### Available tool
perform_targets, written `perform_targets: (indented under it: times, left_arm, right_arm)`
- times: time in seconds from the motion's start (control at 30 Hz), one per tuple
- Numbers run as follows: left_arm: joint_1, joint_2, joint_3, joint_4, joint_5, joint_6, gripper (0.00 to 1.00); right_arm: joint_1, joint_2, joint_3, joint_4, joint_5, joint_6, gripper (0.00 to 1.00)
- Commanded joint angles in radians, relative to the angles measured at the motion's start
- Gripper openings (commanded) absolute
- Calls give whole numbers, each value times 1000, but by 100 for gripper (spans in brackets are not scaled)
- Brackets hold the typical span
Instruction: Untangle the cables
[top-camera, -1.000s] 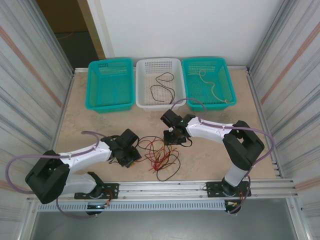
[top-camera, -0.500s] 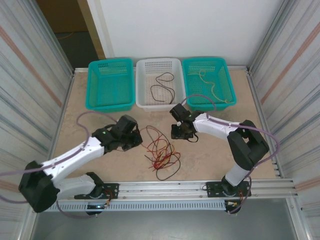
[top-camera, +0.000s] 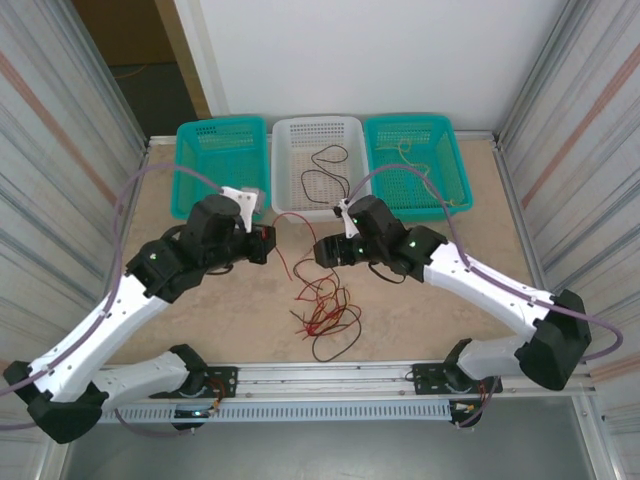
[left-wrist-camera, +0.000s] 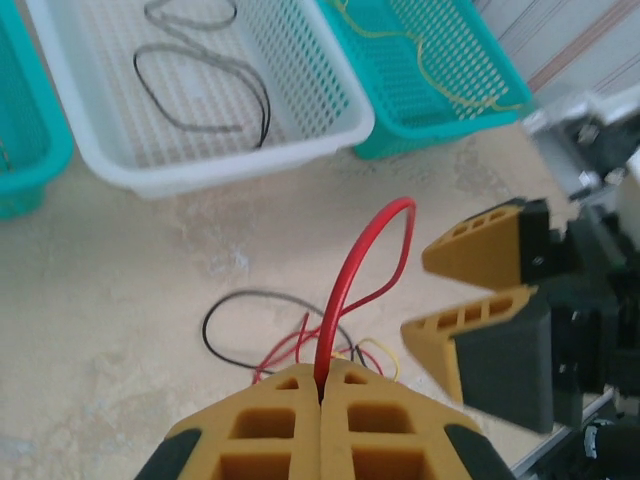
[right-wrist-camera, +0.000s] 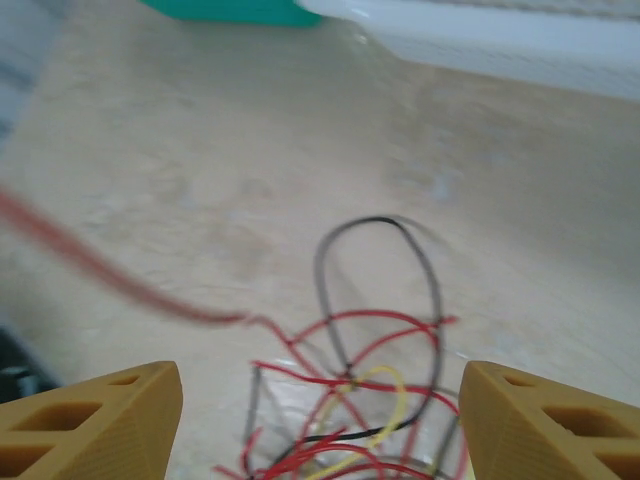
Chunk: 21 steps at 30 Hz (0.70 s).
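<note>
Your left gripper (left-wrist-camera: 322, 385) is clamped with its fingers pressed together on the red cable (left-wrist-camera: 345, 280), which rises from between the tips, arches over and falls back toward the table. In the top view that gripper (top-camera: 262, 243) hangs above the table, with the strand trailing down to the cable pile (top-camera: 322, 312) on its right and nearer the arm bases.

Your right gripper (right-wrist-camera: 320, 400) faces it with its fingers spread wide and nothing between them. From the left wrist camera it (left-wrist-camera: 455, 290) sits just to the right of the red arch, apart from it. Below its open fingers lies the pile: red strands knotted with a yellow one, and a black loop (right-wrist-camera: 378, 221) reaching out beyond the fingertips.

The table (top-camera: 420, 300) is a pale beige, marbled sheet, bare around the pile. Past both grippers, three baskets stand side by side against the far edge. The white basket (top-camera: 318, 121) in the middle holds a dark cable (left-wrist-camera: 263, 108). The teal basket to the right (top-camera: 415, 121) holds a yellow cable (left-wrist-camera: 430, 50). The teal basket to the left (top-camera: 222, 125) is behind your left arm. Nothing lies in that one.

A plain white wall (top-camera: 380, 60) closes the back, ribbed metal panels (top-camera: 60, 150) line both sides, and an aluminium rail (top-camera: 330, 375) runs along the near edge by the arm bases.
</note>
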Motion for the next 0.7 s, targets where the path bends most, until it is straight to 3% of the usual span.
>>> perform_targets:
  times: [0.0, 0.1, 0.2, 0.33, 0.5, 0.67]
  left_arm:
    - [-6, 6, 105, -35, -38, 83, 0]
    - [-6, 17, 171, -39, -55, 101, 0]
    - [7, 41, 255, -77, -163, 125, 0]
    - [102, 95, 389, -132, -302, 133, 0]
    - [295, 182, 485, -76, -276, 120, 0]
    - [474, 312, 520, 37, -160, 74, 0]
  right_arm:
    - [11, 35, -15, 85, -53, -6, 76]
    - [9, 135, -13, 109, -78, 33, 72]
    - [14, 231, -29, 136, -81, 84, 65]
    - [9, 296, -58, 125, -42, 142, 61]
    - [-1, 267, -99, 85, 15, 165, 59]
    - [-11, 212, -107, 40, 41, 157, 61]
